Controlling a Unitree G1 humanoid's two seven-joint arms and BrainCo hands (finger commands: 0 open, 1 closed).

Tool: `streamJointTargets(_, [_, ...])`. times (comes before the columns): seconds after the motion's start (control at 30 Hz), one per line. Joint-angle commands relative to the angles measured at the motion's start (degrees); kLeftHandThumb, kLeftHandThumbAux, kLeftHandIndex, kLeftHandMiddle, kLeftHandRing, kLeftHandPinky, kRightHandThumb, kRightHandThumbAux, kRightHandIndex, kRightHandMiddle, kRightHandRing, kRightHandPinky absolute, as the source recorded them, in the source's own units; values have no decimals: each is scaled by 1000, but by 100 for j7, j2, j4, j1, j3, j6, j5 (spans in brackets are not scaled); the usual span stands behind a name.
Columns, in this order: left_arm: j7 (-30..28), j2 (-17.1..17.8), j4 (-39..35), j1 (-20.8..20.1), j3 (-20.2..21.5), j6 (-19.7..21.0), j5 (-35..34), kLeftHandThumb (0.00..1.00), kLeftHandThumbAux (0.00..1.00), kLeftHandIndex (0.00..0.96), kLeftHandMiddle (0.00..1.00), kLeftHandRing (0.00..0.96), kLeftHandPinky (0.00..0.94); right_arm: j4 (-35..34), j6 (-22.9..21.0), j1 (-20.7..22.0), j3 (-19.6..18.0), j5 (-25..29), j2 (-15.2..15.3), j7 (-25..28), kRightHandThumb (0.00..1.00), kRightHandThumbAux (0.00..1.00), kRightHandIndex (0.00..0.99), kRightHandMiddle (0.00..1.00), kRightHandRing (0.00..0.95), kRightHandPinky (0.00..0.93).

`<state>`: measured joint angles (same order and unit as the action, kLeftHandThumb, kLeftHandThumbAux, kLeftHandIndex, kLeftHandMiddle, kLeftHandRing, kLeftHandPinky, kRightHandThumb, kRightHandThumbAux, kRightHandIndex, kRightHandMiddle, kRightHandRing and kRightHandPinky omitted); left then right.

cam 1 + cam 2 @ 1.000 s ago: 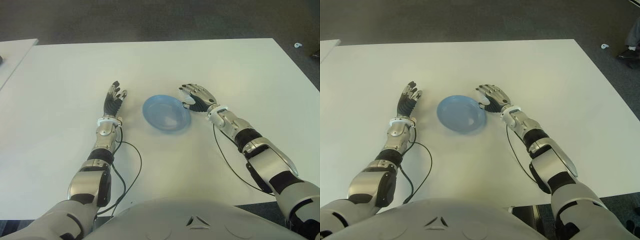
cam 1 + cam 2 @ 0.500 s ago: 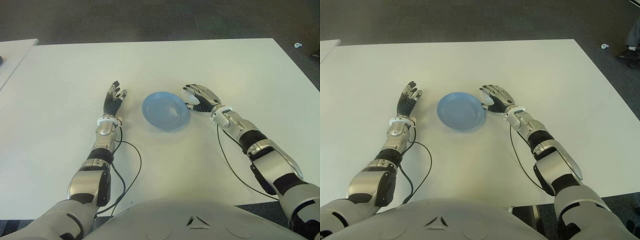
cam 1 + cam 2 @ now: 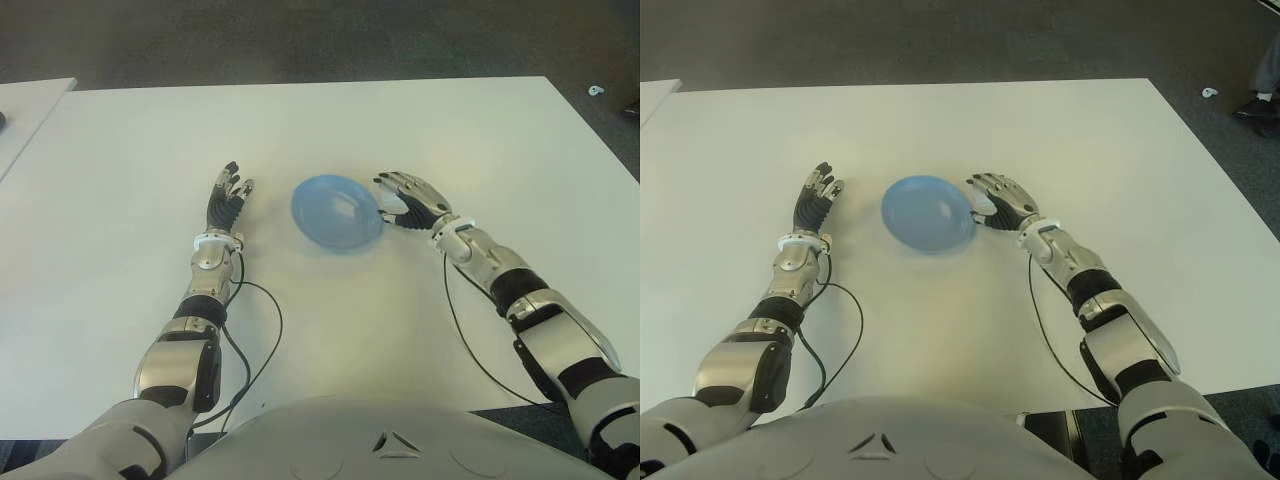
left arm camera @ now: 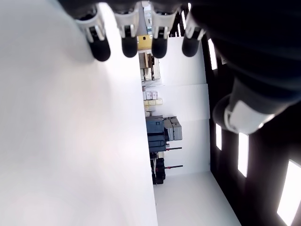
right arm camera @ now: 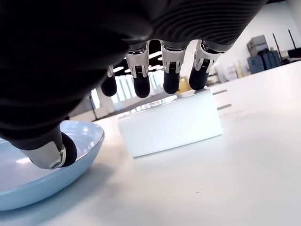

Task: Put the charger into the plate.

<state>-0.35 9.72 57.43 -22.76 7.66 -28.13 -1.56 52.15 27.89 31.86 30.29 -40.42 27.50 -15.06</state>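
A round blue plate (image 3: 337, 213) lies mid-table. The white block charger (image 5: 169, 125) lies flat on the table right beside the plate's right rim; in the left eye view only a white bit of the charger (image 3: 391, 207) peeks out under my hand. My right hand (image 3: 410, 197) hovers over it: the fingers (image 5: 170, 80) arch down onto the charger's far top edge, while the thumb (image 5: 51, 151) sits apart over the plate's rim, so nothing is clamped. My left hand (image 3: 228, 195) shows left of the plate, its fingers (image 4: 127, 42) stretched out with nothing in them.
The white table (image 3: 450, 130) spreads wide around the plate. Thin black cables (image 3: 265, 330) trail from both forearms toward my body. A second white table's corner (image 3: 25, 100) shows at the far left. Dark floor lies beyond the far edge.
My right hand has drifted slightly to the right, staying over the charger. The plate has slid a little farther away and to the right. The left arm has stayed still.
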Motion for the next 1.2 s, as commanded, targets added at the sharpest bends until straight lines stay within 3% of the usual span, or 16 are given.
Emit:
streamJointTargets(0.03, [-159,-29,169,97,-105,195,87,0,535,0,35,15,12,-76,15,-481,55,-13,188,371,0,534,0,0,0,0])
streamJointTargets(0.73, [-217,-13,230,82,-124,85,127,0,524,0,44,19,6,-960,-48,-1102,-320,284,475,808,0,501,0,0,0,0])
streamJointTargets(1.2, [-213,-6,298,36,-140,100,134,0,522,0,48,20,3,-1419,-135,-1510,-583,502,478,987,0,472,0,0,5,0])
